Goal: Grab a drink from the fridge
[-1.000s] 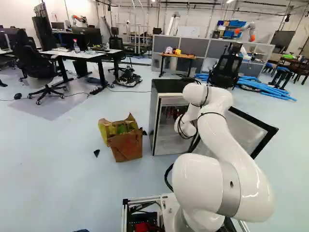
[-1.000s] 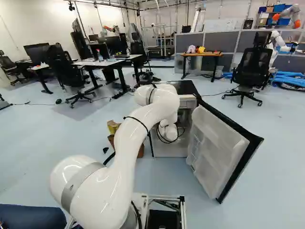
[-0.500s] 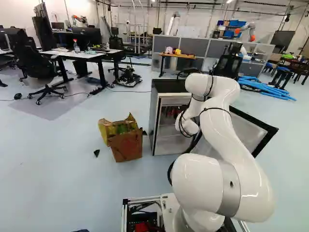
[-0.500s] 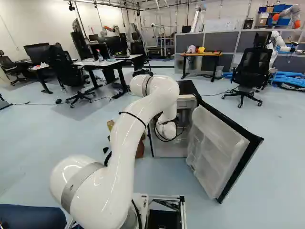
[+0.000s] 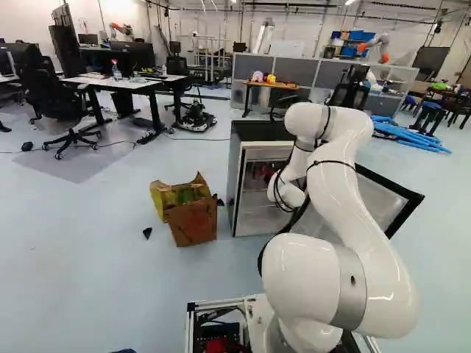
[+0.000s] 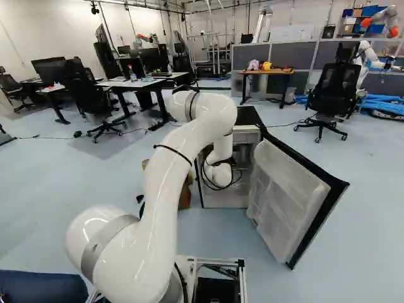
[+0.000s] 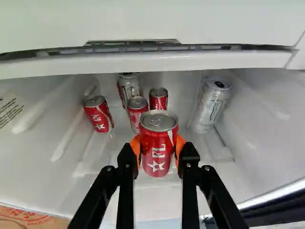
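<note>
Arching up and over, the white arm (image 5: 359,220) bends down toward the open front of the mini fridge (image 5: 234,184). Its hand (image 7: 158,146) is closed on a red soda can (image 7: 158,164), an orange pad (image 7: 180,144) against each side, with five other cans (image 7: 137,114) farther inside.

And here the fridge (image 5: 254,131) is seen opened up, its door (image 5: 386,207) swung out to the right and its opening partly hidden by the white arm (image 5: 360,235). Just left of the fridge, a cardboard box (image 5: 193,224) is set down, and beyond the fridge a wooden-topped table (image 5: 276,85) is placed.
</note>
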{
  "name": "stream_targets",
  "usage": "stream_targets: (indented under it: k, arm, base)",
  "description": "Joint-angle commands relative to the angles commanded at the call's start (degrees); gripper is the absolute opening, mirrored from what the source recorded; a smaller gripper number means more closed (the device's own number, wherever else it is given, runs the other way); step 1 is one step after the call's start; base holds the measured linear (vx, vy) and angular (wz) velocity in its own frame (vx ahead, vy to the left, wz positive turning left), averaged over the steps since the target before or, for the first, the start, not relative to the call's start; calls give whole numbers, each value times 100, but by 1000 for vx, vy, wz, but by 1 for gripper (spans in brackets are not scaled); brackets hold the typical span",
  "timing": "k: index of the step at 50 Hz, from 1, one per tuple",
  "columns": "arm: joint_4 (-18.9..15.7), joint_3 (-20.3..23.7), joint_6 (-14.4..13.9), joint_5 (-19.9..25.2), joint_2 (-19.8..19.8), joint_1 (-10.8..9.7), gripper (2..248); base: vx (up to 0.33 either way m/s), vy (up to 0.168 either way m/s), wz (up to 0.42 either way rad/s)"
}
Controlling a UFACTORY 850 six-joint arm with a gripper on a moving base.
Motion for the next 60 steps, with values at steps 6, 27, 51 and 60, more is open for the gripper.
stream_targets:
  k: [6, 27, 51, 60]
  arm:
    - [0, 208, 0, 0, 113, -7, 93]
    - [0, 1124, 0, 0, 799, -35, 93]
    - [0, 2171, 0, 0, 1680, -66, 93]
    - [0, 2548, 0, 0, 2014, -78, 93]
  base:
    - [0, 0, 0]
    - [0, 0, 0]
    - [0, 0, 0]
    - [0, 0, 0]
